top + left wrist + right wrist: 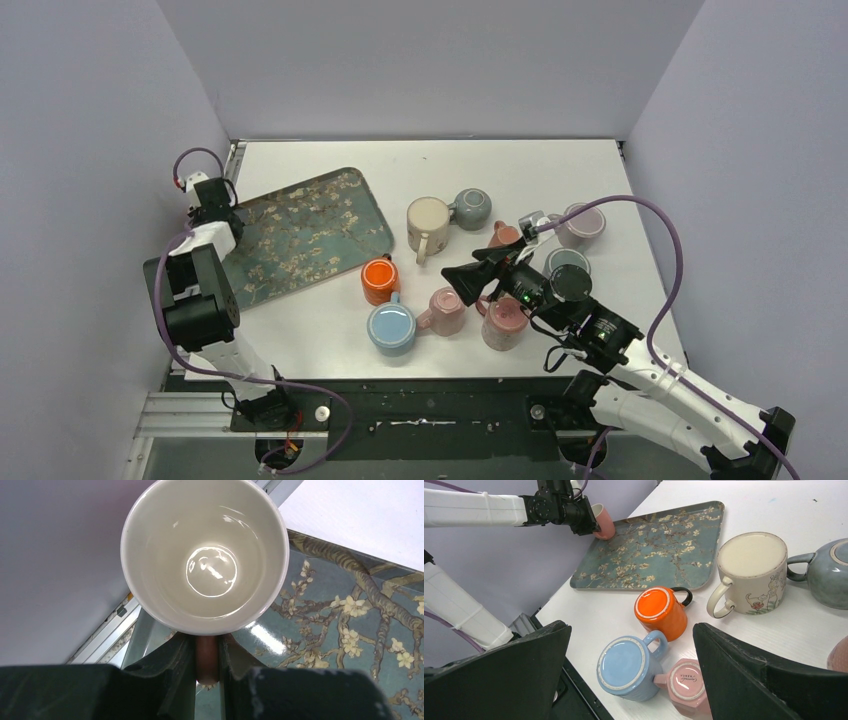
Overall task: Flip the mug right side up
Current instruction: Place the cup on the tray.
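Left gripper pinches the pink ceramic mug by its handle at the blue flowery tray. Right gripper is wide open, empty. Writing under the pink six-sided cup is too tiny.

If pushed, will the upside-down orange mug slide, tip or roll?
The orange mug looks glossy and rigid: probably slippery, breakable. Standing squat on its rim, it would likely slide, not tip. Its black handle may make it swivel.
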{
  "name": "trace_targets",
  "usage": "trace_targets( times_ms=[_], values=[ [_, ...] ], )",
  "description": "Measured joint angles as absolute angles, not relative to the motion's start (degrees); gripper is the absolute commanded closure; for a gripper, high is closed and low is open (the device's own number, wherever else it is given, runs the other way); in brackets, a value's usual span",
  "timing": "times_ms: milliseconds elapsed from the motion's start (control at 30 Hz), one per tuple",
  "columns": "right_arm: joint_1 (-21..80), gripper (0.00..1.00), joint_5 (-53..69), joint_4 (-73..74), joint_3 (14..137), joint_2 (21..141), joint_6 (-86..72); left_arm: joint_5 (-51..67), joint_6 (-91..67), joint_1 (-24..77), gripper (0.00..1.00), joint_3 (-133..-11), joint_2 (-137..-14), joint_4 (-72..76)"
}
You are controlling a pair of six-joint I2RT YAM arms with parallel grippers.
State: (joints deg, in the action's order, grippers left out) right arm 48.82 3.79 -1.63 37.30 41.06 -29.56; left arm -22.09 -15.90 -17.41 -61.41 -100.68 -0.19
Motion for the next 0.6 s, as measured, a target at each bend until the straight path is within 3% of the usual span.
trace_targets(
  times_ms=[200, 333, 467, 500, 533, 567, 600],
  values=[
    [48.8, 0.0, 3.7, -1.5, 37.3, 41.3, -29.6, -21.9, -15.4, -17.4, 0.71, -62.4, -101.3, -0.3],
    [48.8, 0.0, 3.3, -0.9, 37.6, 41.5, -29.6, -21.3, -15.6, -17.4, 0.53, -64.0, -101.3, -1.1],
    [48.8, 0.0, 3.1, 0.1, 38.0, 41.8, -29.6, -20.2, -16.6, -17.4, 0.42, -65.7, -100.6, -3.0],
    [48.8, 0.0, 3.0, 0.3, 38.0, 41.8, -29.6, -19.9, -16.9, -17.4, 0.37, -66.0, -100.2, -3.5],
    [48.8, 0.0, 2.9, 0.5, 38.0, 41.8, -29.6, -19.6, -17.2, -17.4, 0.27, -66.3, -99.7, -4.2],
    [48.8, 0.0, 2.7, 0.8, 38.0, 41.8, -29.8, -19.3, -17.4, -17.4, 0.11, -66.5, -99.4, -4.7],
    [48.8, 0.0, 2.5, 1.2, 38.0, 41.8, -30.0, -18.7, -17.9, -17.4, 0.04, -67.0, -98.8, -5.7]
  ],
)
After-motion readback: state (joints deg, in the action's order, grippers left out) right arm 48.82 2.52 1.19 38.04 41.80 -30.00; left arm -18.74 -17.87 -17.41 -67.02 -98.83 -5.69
